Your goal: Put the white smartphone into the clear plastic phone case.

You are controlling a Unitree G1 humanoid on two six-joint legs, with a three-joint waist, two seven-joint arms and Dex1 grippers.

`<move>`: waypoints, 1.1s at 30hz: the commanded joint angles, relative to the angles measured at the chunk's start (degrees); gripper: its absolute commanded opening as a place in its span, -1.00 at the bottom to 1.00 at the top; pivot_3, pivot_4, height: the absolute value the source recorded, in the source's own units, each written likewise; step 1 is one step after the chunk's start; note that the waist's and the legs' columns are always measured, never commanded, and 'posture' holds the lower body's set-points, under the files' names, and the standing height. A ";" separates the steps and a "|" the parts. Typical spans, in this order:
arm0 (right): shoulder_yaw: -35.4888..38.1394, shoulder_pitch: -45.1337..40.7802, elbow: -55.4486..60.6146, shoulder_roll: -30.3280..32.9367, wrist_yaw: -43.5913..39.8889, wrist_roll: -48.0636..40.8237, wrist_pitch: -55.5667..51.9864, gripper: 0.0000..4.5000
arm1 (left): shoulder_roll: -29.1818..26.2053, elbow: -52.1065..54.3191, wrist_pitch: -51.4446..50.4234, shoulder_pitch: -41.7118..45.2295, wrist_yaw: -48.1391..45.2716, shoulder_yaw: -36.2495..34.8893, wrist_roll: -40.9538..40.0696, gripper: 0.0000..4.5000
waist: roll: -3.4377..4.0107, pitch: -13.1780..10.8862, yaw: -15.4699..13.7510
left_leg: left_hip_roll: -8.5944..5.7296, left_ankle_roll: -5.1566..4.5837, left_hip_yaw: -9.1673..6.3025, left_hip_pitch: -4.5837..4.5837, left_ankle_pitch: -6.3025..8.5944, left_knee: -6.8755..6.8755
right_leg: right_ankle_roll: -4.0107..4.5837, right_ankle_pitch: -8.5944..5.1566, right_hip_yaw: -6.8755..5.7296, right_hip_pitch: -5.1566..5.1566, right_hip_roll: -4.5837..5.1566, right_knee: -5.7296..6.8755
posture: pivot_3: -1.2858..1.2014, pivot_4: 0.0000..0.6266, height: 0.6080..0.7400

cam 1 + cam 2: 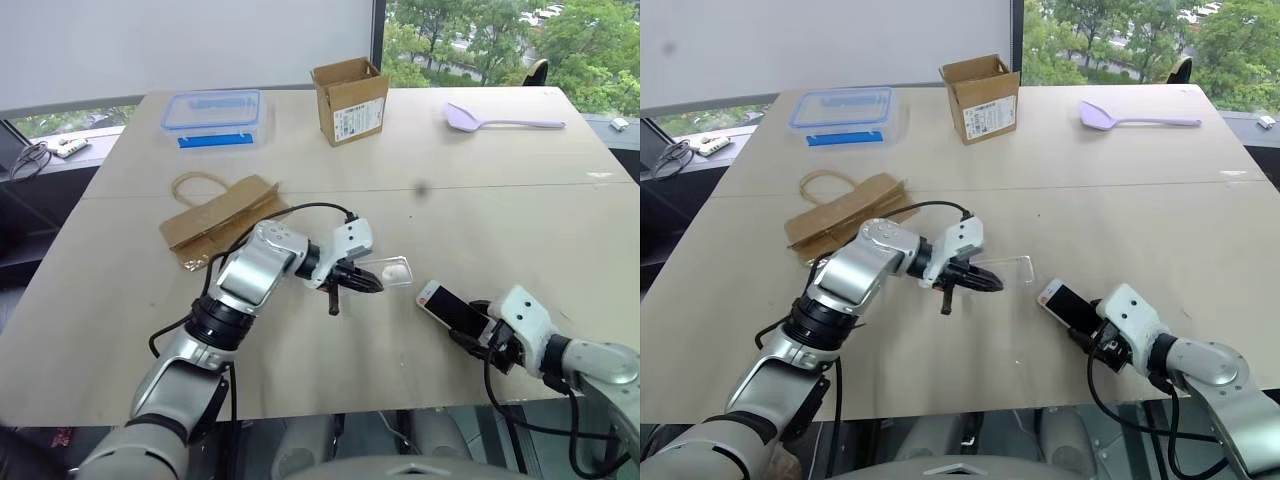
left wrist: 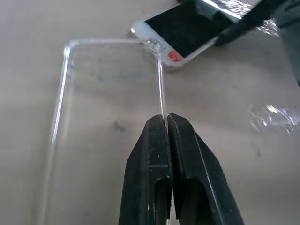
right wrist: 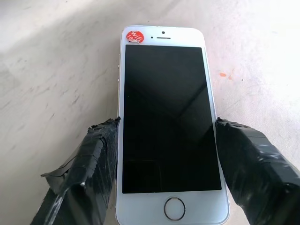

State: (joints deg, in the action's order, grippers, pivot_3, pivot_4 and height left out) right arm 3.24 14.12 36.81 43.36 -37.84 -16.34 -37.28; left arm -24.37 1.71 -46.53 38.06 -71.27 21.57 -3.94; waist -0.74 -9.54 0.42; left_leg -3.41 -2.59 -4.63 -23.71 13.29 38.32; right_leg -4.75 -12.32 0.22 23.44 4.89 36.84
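- Plainly, the white smartphone (image 3: 168, 126) is lying screen-up near the table's (image 1: 560, 230) front edge, showing a round red sticker (image 3: 135, 36) with white lettering that seems to read "wifi"; the rest is too small to make out.
- The right gripper (image 3: 166, 159) is clamping the white smartphone by its long sides, one taped black finger pressing each edge above the home button, with the sticker end pointing away from the wrist.
- The clear plastic phone case (image 2: 110, 98) is sitting just beside the sticker end of the phone, one rounded corner nearly touching it in the left wrist view.
- The left gripper (image 2: 166, 123) is pinching a thin side wall of the clear plastic phone case, its two black fingers pressing together on that rim.
- Farther back, a flattened brown paper bag (image 1: 222, 220) is lying to the left of the left arm.
- An open cardboard box (image 1: 350, 100) is standing near the far edge, bearing a white printed label (image 1: 362, 117) too small to read.
- A clear food box with a blue lid (image 1: 214, 118) is resting to the left of the cardboard box, and a lilac spoon (image 1: 500, 120) is lying well to its right.
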 commanded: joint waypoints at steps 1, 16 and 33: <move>5.49 -1.11 -0.06 2.11 -1.72 -1.48 0.29 0.31 | 1.15 0.29 -0.09 0.86 3.22 2.06 -0.02 -0.96 | 0.00 0.00 -0.09 | 0.00 0.00 0.00 0.00 0.00 0.00 | 0.03 0.02 0.00 0.00 0.00 0.00 | 0.03 -0.52 1.00; 12.25 -2.33 -3.11 4.94 -6.59 -3.75 2.66 0.31 | 1.71 -13.78 23.93 0.18 0.83 5.33 0.78 -0.96 | 0.02 0.01 -1.34 | -0.03 0.01 0.09 -0.04 0.01 -0.05 | 0.25 0.13 0.08 0.06 0.11 -0.03 | 0.03 -0.52 1.00; -8.66 -34.47 -15.56 5.43 -18.86 -0.40 7.55 0.31 | -4.62 6.89 14.15 -12.25 5.59 -14.24 -15.69 0.58 | 0.18 -0.10 0.53 | 0.02 0.01 0.21 0.00 0.01 -0.16 | 0.25 0.14 0.21 0.18 0.08 -0.03 | 0.03 -0.52 1.00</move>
State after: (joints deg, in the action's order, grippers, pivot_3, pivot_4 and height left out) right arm -2.70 -17.15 22.11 49.06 -54.29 -17.96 -31.82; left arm -28.77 4.83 -31.19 26.88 -67.64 9.56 -17.51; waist -0.56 -9.63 0.95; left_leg -3.40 -2.58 -4.43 -23.72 13.30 38.16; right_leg -4.50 -12.19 0.41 23.63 4.97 36.81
